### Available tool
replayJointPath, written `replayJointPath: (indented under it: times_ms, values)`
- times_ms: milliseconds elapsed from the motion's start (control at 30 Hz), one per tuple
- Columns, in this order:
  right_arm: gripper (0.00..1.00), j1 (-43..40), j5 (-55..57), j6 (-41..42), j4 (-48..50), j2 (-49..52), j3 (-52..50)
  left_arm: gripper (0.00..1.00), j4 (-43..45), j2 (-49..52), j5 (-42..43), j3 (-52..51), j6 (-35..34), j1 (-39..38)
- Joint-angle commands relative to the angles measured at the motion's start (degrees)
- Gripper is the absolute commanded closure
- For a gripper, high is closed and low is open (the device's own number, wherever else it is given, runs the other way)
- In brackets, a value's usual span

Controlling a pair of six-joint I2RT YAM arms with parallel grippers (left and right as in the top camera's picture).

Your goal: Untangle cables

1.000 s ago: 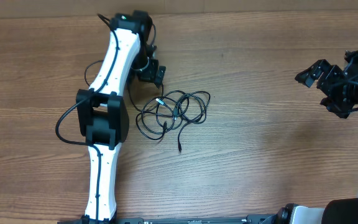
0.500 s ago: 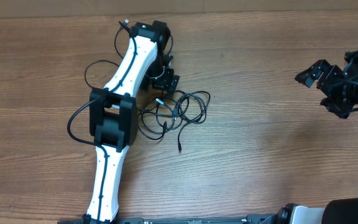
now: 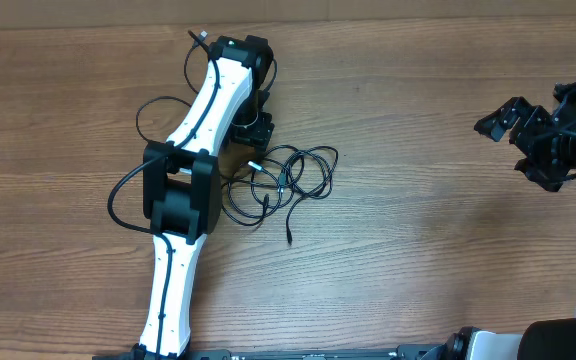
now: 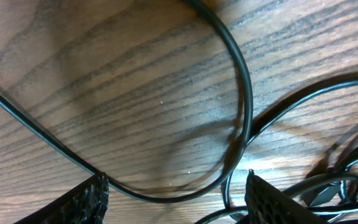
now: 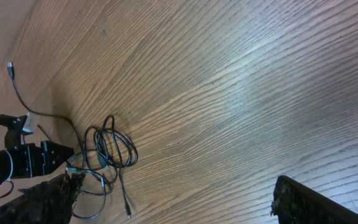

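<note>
1. The cables point(image 3: 283, 180) are seen as thin black cords, tangled into a loose knot of overlapping loops (several loops cross one another at the middle).
2. A small silver-tipped plug point(image 3: 256, 163) is visible at the knot's upper left edge, and one free end point(image 3: 290, 238) trails out below the knot, towards the near side of the table point(image 3: 418, 250).
3. The knot lies flat on the wooden table, left of centre, just beside the left arm's forearm and well apart from the right arm.
4. The left gripper point(image 4: 176, 186) is held low over the knot's upper left edge; in its wrist view its fingers point(image 4: 86, 199) are set apart, with a curved loop of cable lying on the wood between them, and nothing is pinched.
5. The right gripper point(image 5: 176, 186) is held at the far right of the table, its fingers spread to their widest (bare wood shows between them, with the knot and the left gripper near the left finger), and nothing is gripped.
</note>
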Motion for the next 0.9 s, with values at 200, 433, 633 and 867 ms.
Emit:
replayJointPath:
  times_ms: [200, 433, 633, 867]
  values:
    - [0.00, 0.17, -0.50, 0.24, -0.02, -0.68, -0.17, 0.28, 3.67, 0.24, 2.01, -1.01, -0.81, -0.68]
    - [0.00, 0.17, -0.50, 0.24, -0.15, -0.68, -0.17, 0.32, 6.58, 0.24, 0.90, -4.59, -1.95, -0.66]
    - [0.00, 0.17, -0.50, 0.24, -0.17, -0.68, -0.17, 0.30, 9.62, 0.24, 0.46, -6.75, -1.88, -0.90]
    - [0.00, 0.17, -0.50, 0.24, -0.02, -0.68, -0.17, 0.30, 8.79, 0.24, -5.66, -6.86, -1.90, -0.72]
